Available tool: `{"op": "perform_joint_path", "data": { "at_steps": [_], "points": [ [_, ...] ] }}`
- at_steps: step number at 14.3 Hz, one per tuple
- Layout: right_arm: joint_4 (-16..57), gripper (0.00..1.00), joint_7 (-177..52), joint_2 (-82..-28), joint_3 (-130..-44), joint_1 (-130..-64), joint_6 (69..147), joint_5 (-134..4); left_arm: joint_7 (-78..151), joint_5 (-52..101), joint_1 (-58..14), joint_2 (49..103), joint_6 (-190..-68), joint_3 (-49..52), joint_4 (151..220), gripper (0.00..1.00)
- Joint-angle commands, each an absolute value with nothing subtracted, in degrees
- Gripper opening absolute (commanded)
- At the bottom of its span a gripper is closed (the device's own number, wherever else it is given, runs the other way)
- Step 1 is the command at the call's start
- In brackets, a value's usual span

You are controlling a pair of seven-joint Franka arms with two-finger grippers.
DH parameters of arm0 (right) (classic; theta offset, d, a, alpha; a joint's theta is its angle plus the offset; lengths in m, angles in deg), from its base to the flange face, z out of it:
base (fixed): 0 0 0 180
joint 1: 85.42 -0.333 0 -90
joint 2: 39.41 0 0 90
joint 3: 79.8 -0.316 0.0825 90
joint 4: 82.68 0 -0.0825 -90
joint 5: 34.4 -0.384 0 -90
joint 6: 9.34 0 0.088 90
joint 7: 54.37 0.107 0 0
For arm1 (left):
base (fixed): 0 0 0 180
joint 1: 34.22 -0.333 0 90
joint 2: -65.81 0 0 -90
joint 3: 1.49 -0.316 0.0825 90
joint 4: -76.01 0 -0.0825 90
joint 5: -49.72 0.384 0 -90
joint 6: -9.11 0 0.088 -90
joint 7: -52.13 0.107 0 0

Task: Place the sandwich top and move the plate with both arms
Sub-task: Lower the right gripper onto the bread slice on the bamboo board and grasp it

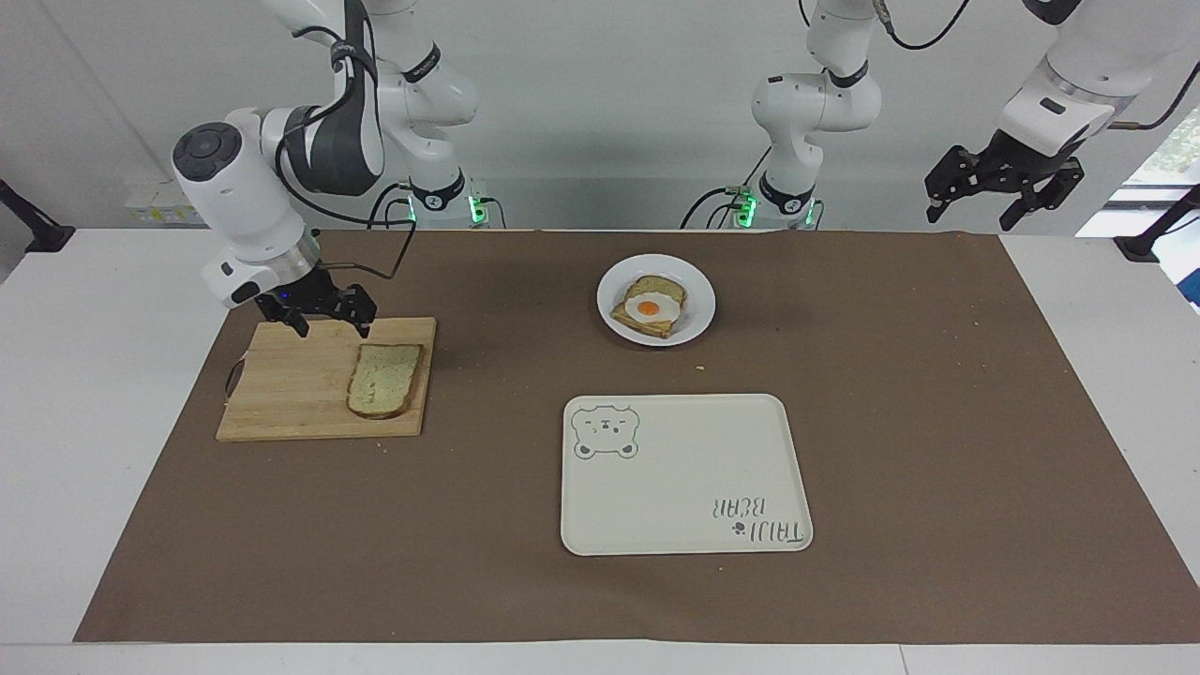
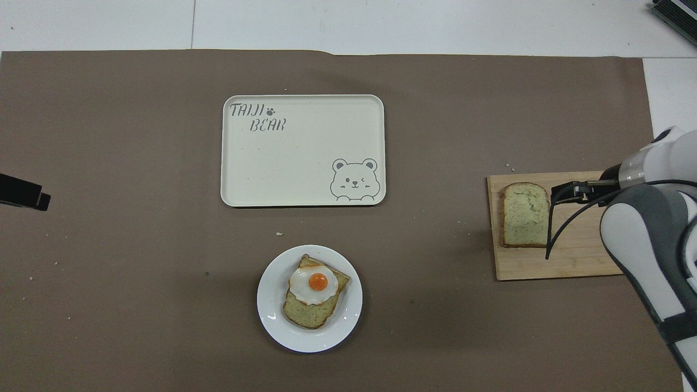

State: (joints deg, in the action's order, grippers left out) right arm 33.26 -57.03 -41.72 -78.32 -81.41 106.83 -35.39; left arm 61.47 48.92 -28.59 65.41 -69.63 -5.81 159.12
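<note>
Right gripper (image 1: 331, 323): it is hanging well above the board, toward the edge farthest from the robots, just beside the bread. Its jaws are standing apart and are holding nothing. They are pointing down.
Right arm (image 1: 239, 202): it is reaching out from its base and bending down over the board. In the overhead view it is covering one end of the board.
Left gripper (image 1: 1003, 192): it is waiting up in the air over the left arm's end of the bench, well apart from the food. Its jaws are standing apart and are holding nothing.
Bread (image 1: 382, 379): the pale slice is lying flat on the board, at the side of the board closest to the plate. Nothing is touching it.
Board (image 1: 291, 389): the wooden board is sitting on the brown mat at the right arm's end of the bench.
Plate (image 1: 698, 305): the small white plate is sitting on the mat near the robots, about midway along the bench.
Toast (image 1: 637, 323): it is lying on the plate.
Egg (image 1: 649, 307): a fried egg is sitting on top of the toast.
Tray (image 1: 684, 450): the cream tray with the bear is lying flat, farther from the robots than the plate.
Mat (image 1: 937, 422): the brown mat is covering most of the bench.
</note>
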Motion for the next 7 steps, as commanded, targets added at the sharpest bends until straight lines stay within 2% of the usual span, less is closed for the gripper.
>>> {"op": "perform_joint_path", "data": {
  "at_steps": [1,3,4,7],
  "points": [
    [36.8,1.0,-58.9,-43.3,-78.7,-80.1,109.8,-39.7,62.1,48.5,-29.5,65.3,-68.5,-5.4,158.5,1.0],
    [38.1,1.0,-59.2,-48.3,-78.7,-80.1,115.8,-41.8,62.1,48.5,-29.5,65.3,-68.5,-5.4,158.5,1.0],
    [38.4,1.0,-59.8,-49.0,-78.7,-80.2,117.8,-41.8,62.1,48.5,-29.5,65.3,-68.5,-5.4,158.5,1.0],
    [38.4,1.0,-66.8,-49.1,-78.7,-77.4,117.1,-41.8,62.1,48.5,-29.5,65.3,-68.5,-5.4,158.5,1.0]
  ]
}}
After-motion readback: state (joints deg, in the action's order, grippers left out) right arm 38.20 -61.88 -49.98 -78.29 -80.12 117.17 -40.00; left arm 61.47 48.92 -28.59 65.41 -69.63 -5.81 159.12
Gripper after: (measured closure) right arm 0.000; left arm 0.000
